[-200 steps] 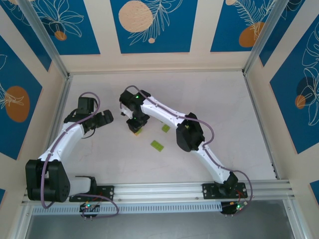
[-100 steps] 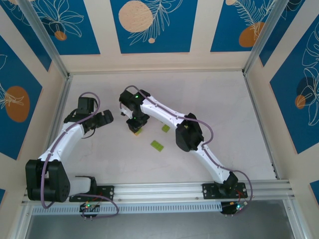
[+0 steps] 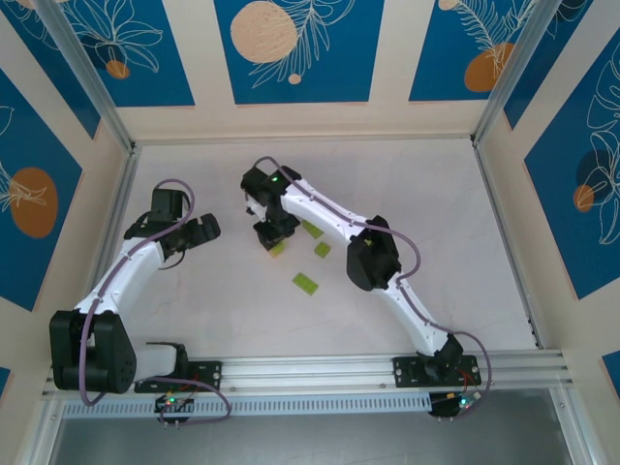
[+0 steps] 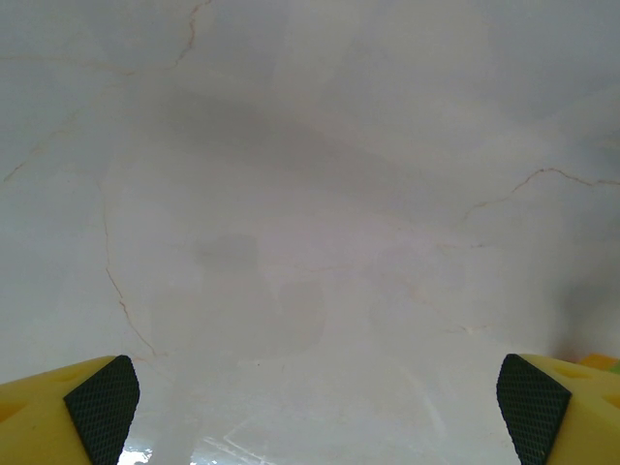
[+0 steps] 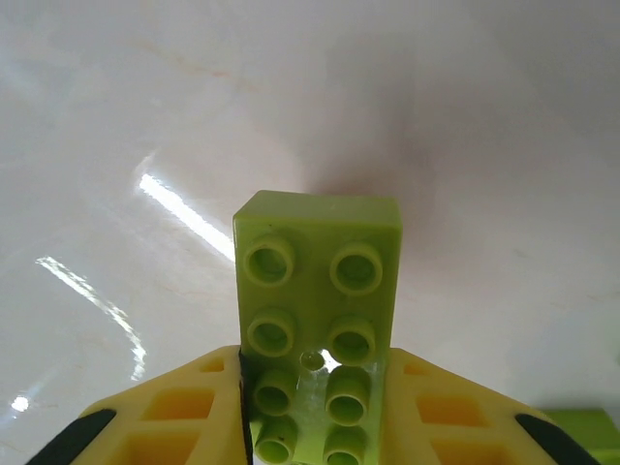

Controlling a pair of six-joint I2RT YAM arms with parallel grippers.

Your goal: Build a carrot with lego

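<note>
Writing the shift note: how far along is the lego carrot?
Well along. Done: a green brick is joined on top of orange. In hand: the right gripper, jaws shut, holds that lime-green brick. To do: three more green bricks lie apart on the table, and the left gripper hangs open, holding nothing.

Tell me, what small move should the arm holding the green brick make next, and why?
Probably set the joined green-and-orange piece down on the table about where it is, and open the right gripper. The gripper is shut on a lime-green brick, which is already joined to the orange part.
</note>
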